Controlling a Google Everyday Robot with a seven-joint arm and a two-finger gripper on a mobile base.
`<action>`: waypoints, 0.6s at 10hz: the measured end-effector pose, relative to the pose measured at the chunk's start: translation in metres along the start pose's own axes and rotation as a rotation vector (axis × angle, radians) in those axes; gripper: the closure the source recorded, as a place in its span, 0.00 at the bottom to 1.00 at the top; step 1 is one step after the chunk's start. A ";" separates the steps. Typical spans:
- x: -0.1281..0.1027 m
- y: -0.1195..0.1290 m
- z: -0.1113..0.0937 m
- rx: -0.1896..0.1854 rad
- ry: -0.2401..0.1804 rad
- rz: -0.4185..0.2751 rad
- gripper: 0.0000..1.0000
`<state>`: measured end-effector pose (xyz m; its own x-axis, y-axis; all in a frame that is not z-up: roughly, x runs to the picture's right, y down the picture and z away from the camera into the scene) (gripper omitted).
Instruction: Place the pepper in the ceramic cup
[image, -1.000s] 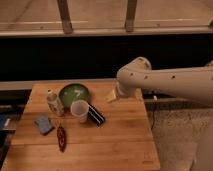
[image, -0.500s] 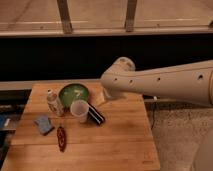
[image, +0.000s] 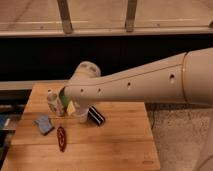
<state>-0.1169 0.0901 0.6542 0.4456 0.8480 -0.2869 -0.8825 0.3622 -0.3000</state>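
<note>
Background: a dark wall band runs behind the work area under a pale ledge with two metal uprights, and speckled flooring (image: 177, 132) lies to the right.

1. Table (image: 117, 146): one, wooden, slatted, filling the lower left of the camera view.
2. Arm (image: 150, 80): one, cream-coloured. It enters from the right and crosses above the rear of the table, covering part of what stands there.
3. Green bowl (image: 62, 94): one, mostly hidden behind the arm; only a green sliver shows.
4. Ceramic cup (image: 81, 117): one, whitish. Its lower part shows just below the arm, beside the bowl.
5. Black rectangular object (image: 97, 116): one, with a pale stripe, lying just right of the cup.
6. Blue object (image: 44, 124): one, flat, near the left edge.
7. White bottle (image: 52, 101): one, upright, left of the bowl.
8. Gripper (image: 72, 107): one, at the arm's end, high over the bowl and cup area. It is spread wide and nothing is seen held in it.
9. Pepper (image: 61, 138): one, dark red and slender, lying flat on the table toward the front left. It sits below and slightly left of the gripper in the view, apart from it, right of the blue object and outside the cup.
</note>
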 end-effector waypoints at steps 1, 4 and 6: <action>0.000 0.013 -0.002 -0.011 -0.005 -0.017 0.20; 0.000 0.010 -0.002 -0.009 -0.005 -0.013 0.20; 0.001 0.009 -0.001 -0.019 -0.003 -0.030 0.20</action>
<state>-0.1247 0.0937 0.6502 0.4717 0.8378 -0.2747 -0.8655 0.3805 -0.3258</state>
